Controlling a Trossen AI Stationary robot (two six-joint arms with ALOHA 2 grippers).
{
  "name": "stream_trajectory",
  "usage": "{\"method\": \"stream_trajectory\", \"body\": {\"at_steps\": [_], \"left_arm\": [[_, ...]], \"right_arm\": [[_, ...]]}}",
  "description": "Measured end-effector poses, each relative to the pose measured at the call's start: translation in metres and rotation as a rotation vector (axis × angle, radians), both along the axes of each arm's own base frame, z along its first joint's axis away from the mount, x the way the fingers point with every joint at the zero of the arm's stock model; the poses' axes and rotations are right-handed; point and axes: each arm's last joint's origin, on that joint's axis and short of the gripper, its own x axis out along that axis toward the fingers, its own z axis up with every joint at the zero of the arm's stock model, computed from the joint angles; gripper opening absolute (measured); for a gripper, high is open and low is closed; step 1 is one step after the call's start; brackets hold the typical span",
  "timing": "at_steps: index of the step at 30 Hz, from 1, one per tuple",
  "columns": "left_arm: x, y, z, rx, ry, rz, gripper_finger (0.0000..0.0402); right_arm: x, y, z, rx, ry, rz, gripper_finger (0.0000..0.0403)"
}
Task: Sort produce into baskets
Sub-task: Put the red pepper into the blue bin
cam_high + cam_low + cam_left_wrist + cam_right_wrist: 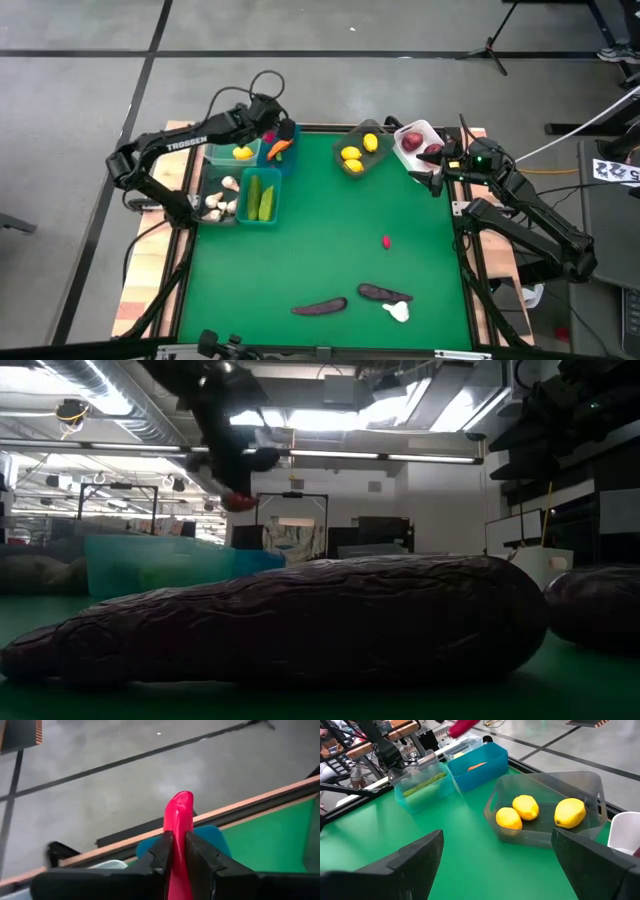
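Green covering lies on the bench (320, 230), and grey floor with dark lines runs behind it. At the far left corner the left end effector (175, 851) is closed on a red-pink pepper (178, 827), which stands up between the two fingers; it hangs above the blue basket (283, 150), where an orange carrot (279, 148) lies. On the left arm the word "TROSSEN" (187, 144) can be read.

Next to the blue basket are a tub with one lemon (242, 153), a teal basket (262, 197) with green cucumbers (266, 202), and a tub with white garlic bulbs (222, 199).

The right end effector (495, 857) has its fingers wide apart and holds nothing. It waits at the far right edge, just beside the white basket (420, 145) with red pieces, and looks toward the grey basket (547, 802) with three lemons (526, 806).

Still on the green covering are a small red piece (386, 241) near the middle, and at the near edge two dark eggplants (320, 306) and one garlic bulb (397, 311). In the low view an eggplant (300, 620) fills most of the picture and hides much of the bench behind it.
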Motion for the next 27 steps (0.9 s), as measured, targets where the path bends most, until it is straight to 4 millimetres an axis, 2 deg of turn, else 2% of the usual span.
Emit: {"method": "stream_trajectory", "body": {"at_steps": [6,13,21,27], "left_arm": [[-0.001,-0.007,-0.035,0.004,-0.064,0.012,0.0043],[0.004,-0.016,-0.060,0.003,-0.081,-0.009,0.0043],[0.020,-0.013,-0.095,-0.039,-0.044,-0.014,0.0043],[0.023,-0.012,-0.110,-0.091,-0.033,-0.016,0.0043]], "right_arm": [[0.000,0.000,0.000,0.000,0.000,0.001,0.0369],[0.000,0.000,0.000,0.000,0.000,0.001,0.0369],[0.000,0.000,0.000,-0.002,0.002,-0.007,0.0369],[0.000,0.000,0.000,-0.002,0.002,-0.007,0.0369]]}}
